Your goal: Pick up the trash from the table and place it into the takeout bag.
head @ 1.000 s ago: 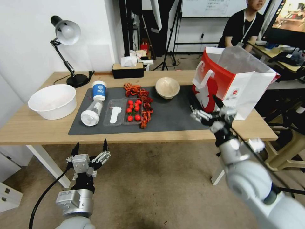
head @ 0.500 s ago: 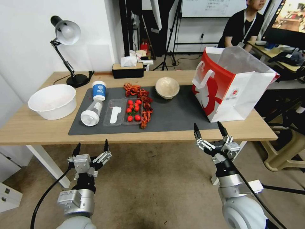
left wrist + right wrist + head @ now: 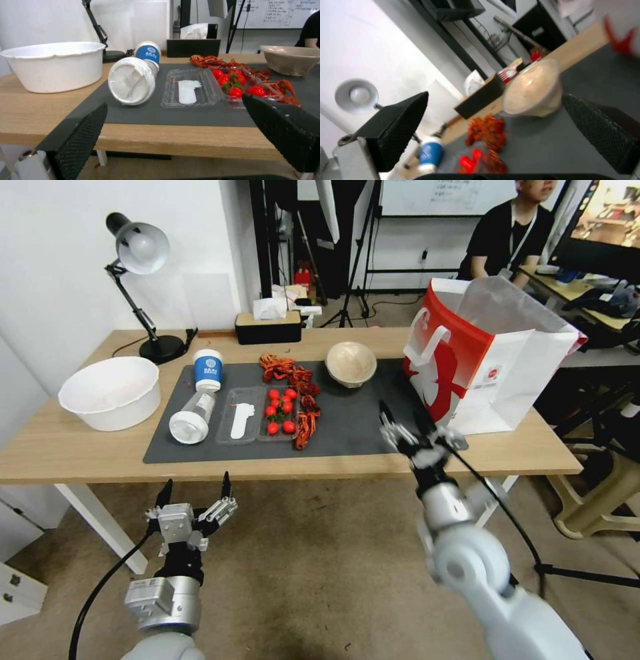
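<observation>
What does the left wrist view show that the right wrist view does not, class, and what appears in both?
Only the left wrist view shows the white tub, the lying clear plastic bottle and the open left gripper. Only the right wrist view shows the lamp head and the open right gripper. Both show the beige bowl, blue-and-white paper cup, crayfish shells and tomatoes.

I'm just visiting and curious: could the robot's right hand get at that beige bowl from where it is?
Probably yes. The right hand hovers open over the mat's near right part, and the beige bowl sits farther back with bare dark mat between them. The takeout bag stands off to the side.
</observation>
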Robot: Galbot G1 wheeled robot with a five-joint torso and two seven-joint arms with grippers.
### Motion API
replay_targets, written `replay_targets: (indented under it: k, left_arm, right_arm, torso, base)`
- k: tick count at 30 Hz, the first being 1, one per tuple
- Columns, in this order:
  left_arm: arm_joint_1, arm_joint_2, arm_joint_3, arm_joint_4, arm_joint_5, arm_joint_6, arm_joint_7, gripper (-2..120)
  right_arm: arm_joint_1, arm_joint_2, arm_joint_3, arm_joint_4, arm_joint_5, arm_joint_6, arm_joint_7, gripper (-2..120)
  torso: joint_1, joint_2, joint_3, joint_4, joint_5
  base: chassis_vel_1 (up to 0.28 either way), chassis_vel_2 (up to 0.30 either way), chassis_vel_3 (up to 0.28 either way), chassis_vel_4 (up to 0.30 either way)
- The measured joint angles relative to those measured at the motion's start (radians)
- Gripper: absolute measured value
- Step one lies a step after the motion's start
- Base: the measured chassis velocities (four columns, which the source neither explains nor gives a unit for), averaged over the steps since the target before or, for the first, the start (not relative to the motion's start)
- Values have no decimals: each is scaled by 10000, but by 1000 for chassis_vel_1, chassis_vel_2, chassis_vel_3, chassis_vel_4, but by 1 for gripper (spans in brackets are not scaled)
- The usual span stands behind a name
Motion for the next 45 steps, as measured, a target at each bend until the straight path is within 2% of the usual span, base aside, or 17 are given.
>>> replay_targets:
  k: [1,3,5,6,9,15,17,23,31,35,39,41,42,45]
  left_arm:
    - [11,-3,-17,1,3,2,2,100]
    - [17,-6,-25,1,3,2,2,100]
    - [50,-7,-83,-8,5,11,19,100]
    - [50,-7,-83,-8,5,11,19,100]
    - [68,6,-222,-65,-4,23,27,100]
    - [89,9,-272,-100,-8,26,28,100]
    - [100,7,-304,-105,-19,26,27,100]
    - [105,13,-349,-101,-69,20,31,100]
    - [45,-10,-241,4,-73,18,22,100]
    - [54,-12,-196,48,-66,19,18,100]
    - [132,-18,-115,50,-69,20,9,100]
    - [159,-21,-94,37,-82,23,-14,100]
    - [159,-21,-94,37,-82,23,-14,100]
    - [193,-11,-135,-1,-123,25,-30,100]
  right_arm:
    - [802,175,-181,-416,1029,-292,475,100]
    - [1017,233,-224,-546,1323,-370,646,100]
    - [1946,550,-336,-1127,2831,-593,1587,100]
    - [1946,550,-336,-1127,2831,-593,1587,100]
    - [3100,1151,-410,-2171,4254,-671,2583,100]
    - [3570,1412,-504,-2674,4580,-662,2865,100]
    - [4089,1718,-559,-3313,4946,-686,3315,100]
    - [4746,2009,-506,-4458,5083,-758,3694,100]
    - [5308,2107,-435,-5691,5357,-995,3674,100]
    - [5519,2206,-494,-6007,5370,-1419,3717,96]
    - [5697,2384,-526,-6209,5416,-1740,3886,85]
    - [5806,2494,-529,-6307,5445,-1799,3939,73]
    - [5806,2494,-529,-6307,5445,-1799,3939,73]
    - [5898,2531,-528,-6323,5537,-1816,3987,58]
  torso:
    - [1,0,0,1,-1]
    - [1,0,1,0,-1]
    - [0,0,0,0,-2]
    - [0,0,0,0,-2]
    - [1,-1,0,0,0]
    - [2,-1,0,-1,0]
    - [1,-1,-1,-1,0]
    - [1,0,0,-2,0]
    - [1,-1,0,-2,1]
    - [1,0,-1,-3,1]
    - [1,0,-2,0,1]
    - [1,-1,-1,0,1]
    - [1,-1,-1,0,1]
    - [1,-1,-2,-1,1]
  base:
    - [0,0,0,0]
    - [0,0,0,0]
    - [0,0,0,0]
    - [0,0,0,0]
    - [0,0,0,0]
    - [0,0,0,0]
    - [0,0,0,0]
    - [0,0,0,0]
    - [0,0,0,0]
    - [0,0,0,0]
    - [0,0,0,0]
    - [0,0,0,0]
    - [0,0,0,0]
    - [0,0,0,0]
